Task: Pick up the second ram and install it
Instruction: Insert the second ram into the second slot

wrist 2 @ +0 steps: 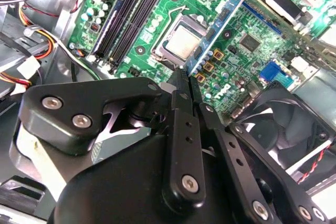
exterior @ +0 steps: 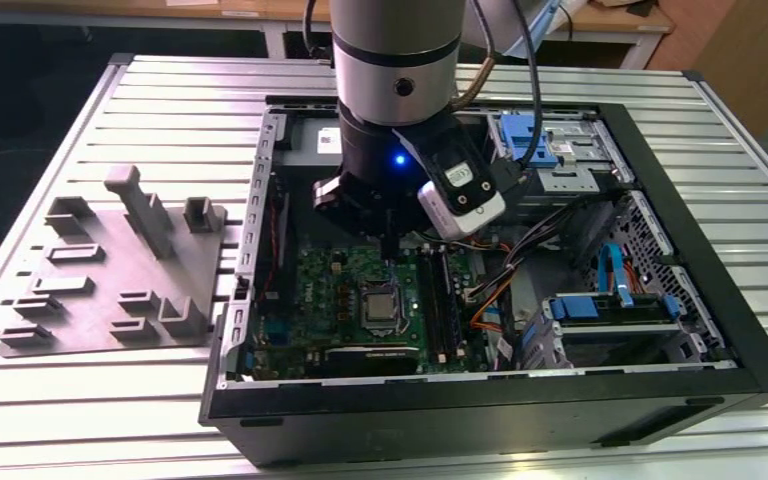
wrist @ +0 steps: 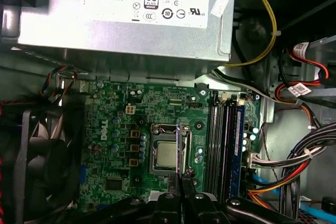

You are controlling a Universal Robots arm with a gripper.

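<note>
The claw point(wrist 2: 181, 78) pinches the second ram point(wrist 2: 228, 18) upright over the processor point(wrist: 167, 155), with the memory slots point(exterior: 438, 300) at three o'clock in the exterior view. It is likely light, stiff and brittle, so hold it by the edges.

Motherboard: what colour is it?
The motherboard is green; the first wrist view shows it best.

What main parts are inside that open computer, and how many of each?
green motherboard: 1
grey power-supply box: 1
black fan: 1
processor: 1
second ram, clamped in the gripper: 1
Total: 5
</note>
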